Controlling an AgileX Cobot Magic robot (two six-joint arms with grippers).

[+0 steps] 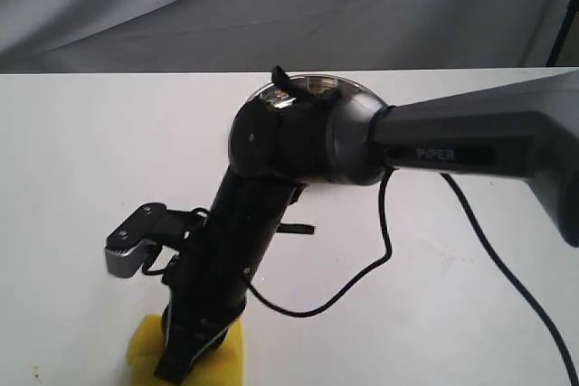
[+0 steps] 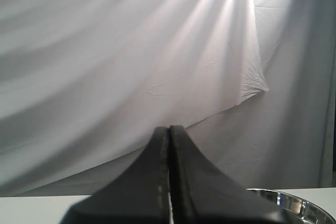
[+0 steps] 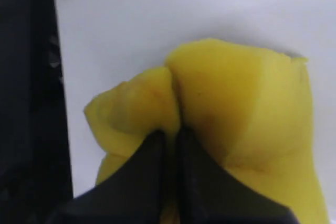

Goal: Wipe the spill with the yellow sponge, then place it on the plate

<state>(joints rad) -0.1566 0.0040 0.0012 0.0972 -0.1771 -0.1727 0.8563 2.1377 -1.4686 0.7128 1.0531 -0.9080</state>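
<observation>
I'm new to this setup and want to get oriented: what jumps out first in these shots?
The big dark right arm reaches across the white table, its right gripper pinching the yellow sponge into a crumpled fold, low left in the exterior view. Behind its elbow, the shiny plate peeks out.

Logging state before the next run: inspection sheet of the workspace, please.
Surface: white table, a few small brown specks low left in the exterior view.
Job's things: yellow sponge pinched and creased in the right claw; plate at the far side, mostly hidden behind the right arm; spill not in view.
Clutter: nothing seen.
Grippers: right claw shut on the yellow sponge; left claw shut, empty, facing the curtain.
Cables: black cable loops from the right arm over the table.
Surroundings: pale draped curtain behind.
</observation>
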